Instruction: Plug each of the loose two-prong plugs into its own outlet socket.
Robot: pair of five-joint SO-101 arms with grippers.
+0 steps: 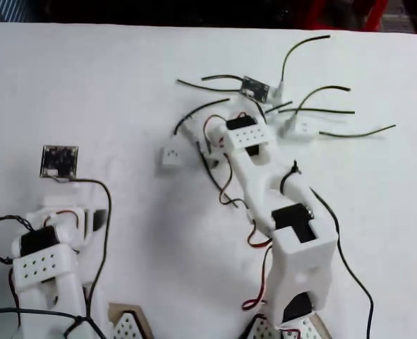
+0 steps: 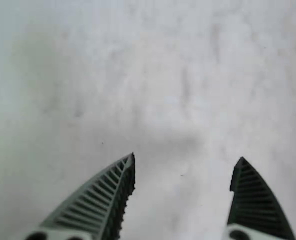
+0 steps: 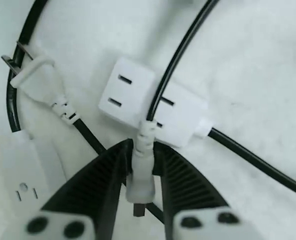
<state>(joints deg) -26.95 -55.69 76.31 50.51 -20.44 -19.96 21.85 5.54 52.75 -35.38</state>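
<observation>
The right tool (image 3: 140, 147) is clamped on a white plug (image 3: 140, 175), prongs hard to see; its black cord (image 3: 175, 65) crosses the outlet socket (image 3: 130, 90). The left tool (image 2: 187, 159) stands apart over the tabletop (image 2: 137, 75).

Looks down from high over the whole table (image 1: 88, 92). On the left wrist, faces bare table closely, past the left gripper (image 2: 186, 157). On the right wrist, close on right gripper (image 3: 142, 146), plug (image 3: 137, 175) and cords (image 3: 258, 161), shared with high view.

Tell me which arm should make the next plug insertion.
Right. The right gripper is shut on a white plug beside the outlet block; the left gripper is open over bare table.
</observation>
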